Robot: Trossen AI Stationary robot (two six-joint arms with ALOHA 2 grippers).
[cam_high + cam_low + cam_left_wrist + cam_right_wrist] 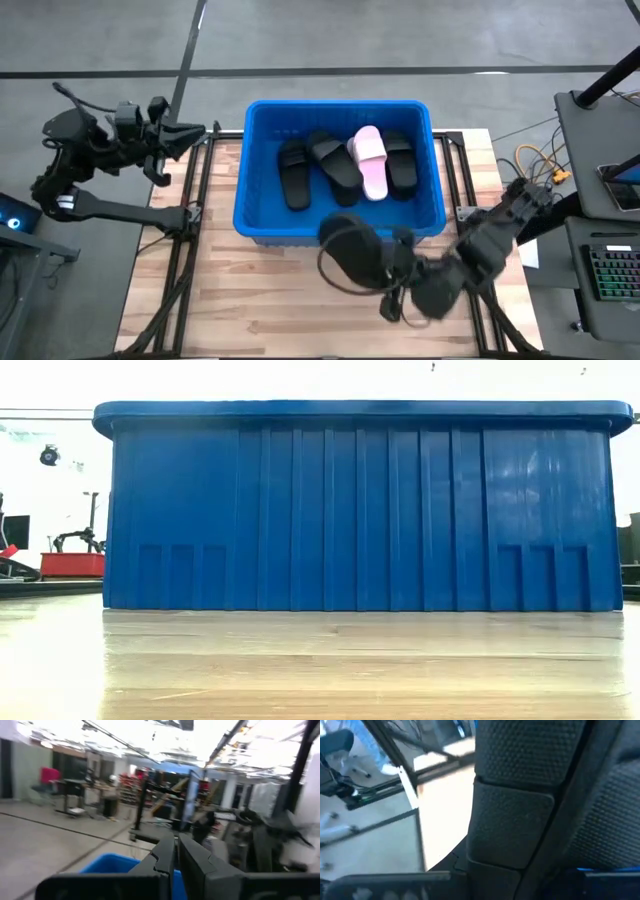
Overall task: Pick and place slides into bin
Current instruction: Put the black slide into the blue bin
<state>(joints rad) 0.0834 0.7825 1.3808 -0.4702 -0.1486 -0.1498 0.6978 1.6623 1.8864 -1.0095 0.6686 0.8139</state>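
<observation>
From overhead, the blue bin point(262, 205) sits mid-table with four slides in it: three black ones point(293, 172) and a pink slide point(371, 160) lying side by side. The right arm reaches in high from the right edge, bent at the elbow, and its right gripper point(392, 262) is clamped on a black slide point(352, 250) just in front of the bin's near wall, over the wooden table point(250, 310). The left arm is folded up off the table's left side, left gripper point(200, 131) pinched shut and pointing toward the bin.

Table-level view: just the bin's ribbed wall, no arms showing.

Left wrist cam: fingers point(162, 857) pressed together, blue rim below.

Right wrist cam: textured black rubber fills the shot, right up against the camera.
</observation>
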